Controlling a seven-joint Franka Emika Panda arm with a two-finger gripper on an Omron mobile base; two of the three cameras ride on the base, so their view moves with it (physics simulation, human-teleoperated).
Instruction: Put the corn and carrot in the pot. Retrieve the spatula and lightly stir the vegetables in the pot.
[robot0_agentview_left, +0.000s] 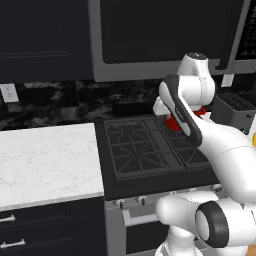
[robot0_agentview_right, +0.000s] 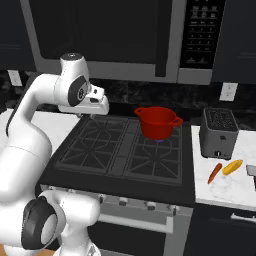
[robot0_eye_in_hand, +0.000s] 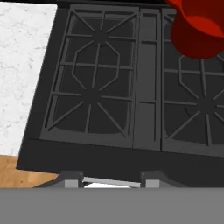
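The red pot stands on the stove's back right burner, and it also appears at the top right of the hand view as the pot. In the left base view my arm covers most of the pot. An orange carrot and a yellow corn cob lie side by side on the right counter, in front of the toaster. My gripper hangs high by the stove's front edge, left of the pot. It is open, with nothing between its fingertips. The spatula is partly in view at the right edge, on the right counter.
A black gas stove with cast grates fills the middle. A grey toaster stands on the right counter. A white marble counter lies left of the stove. A microwave hangs above. The spatula sits at the right edge.
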